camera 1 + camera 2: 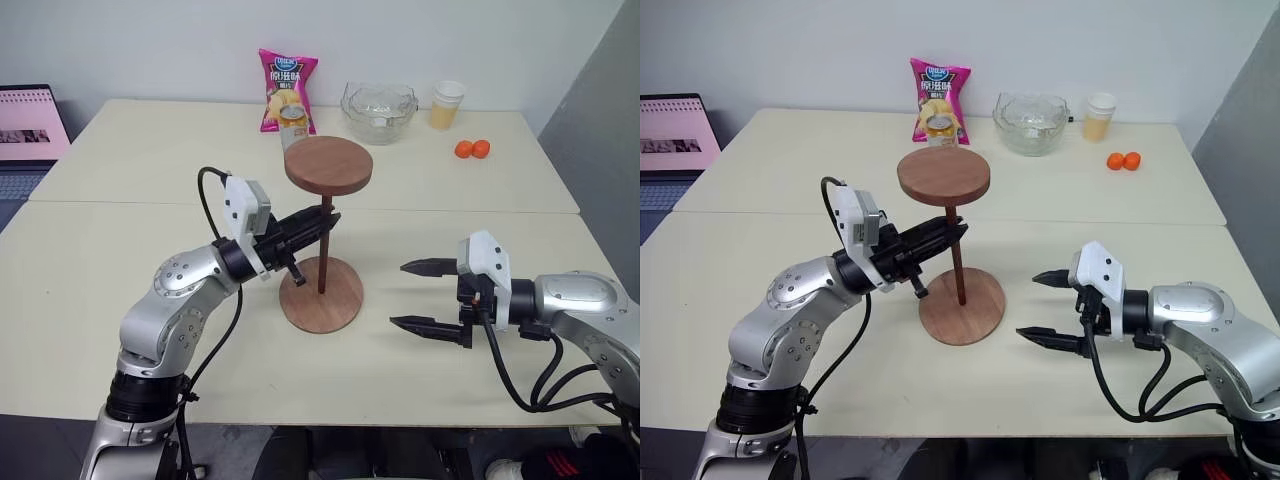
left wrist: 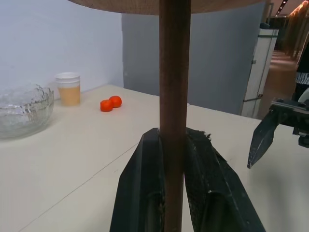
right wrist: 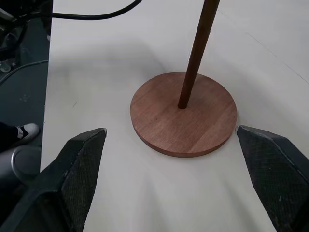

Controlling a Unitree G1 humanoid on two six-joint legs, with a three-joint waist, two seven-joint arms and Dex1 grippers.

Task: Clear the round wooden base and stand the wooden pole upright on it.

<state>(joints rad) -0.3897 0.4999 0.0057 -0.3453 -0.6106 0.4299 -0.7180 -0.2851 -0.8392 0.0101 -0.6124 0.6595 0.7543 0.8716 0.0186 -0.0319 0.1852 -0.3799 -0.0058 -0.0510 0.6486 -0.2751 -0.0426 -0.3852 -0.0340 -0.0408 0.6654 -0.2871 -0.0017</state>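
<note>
The round wooden base (image 1: 335,305) lies flat on the near table, with only the pole on it. The wooden pole (image 1: 324,255) stands upright on the base's middle, its thin dark rod rising to a reddish-brown disc (image 1: 328,165) at the top. My left gripper (image 1: 325,222) reaches in from the left and is shut on the rod about halfway up; the left wrist view shows both black fingers (image 2: 145,183) pressed against the rod (image 2: 175,72). My right gripper (image 1: 400,294) hovers open just right of the base, its fingers apart and pointing at it, touching nothing.
At the far side of the table stand a pink chip bag (image 1: 287,88) with a can (image 1: 293,122) in front of it, a glass bowl (image 1: 379,110), a paper cup (image 1: 447,104) and two small oranges (image 1: 472,149). A laptop (image 1: 30,130) sits at the far left.
</note>
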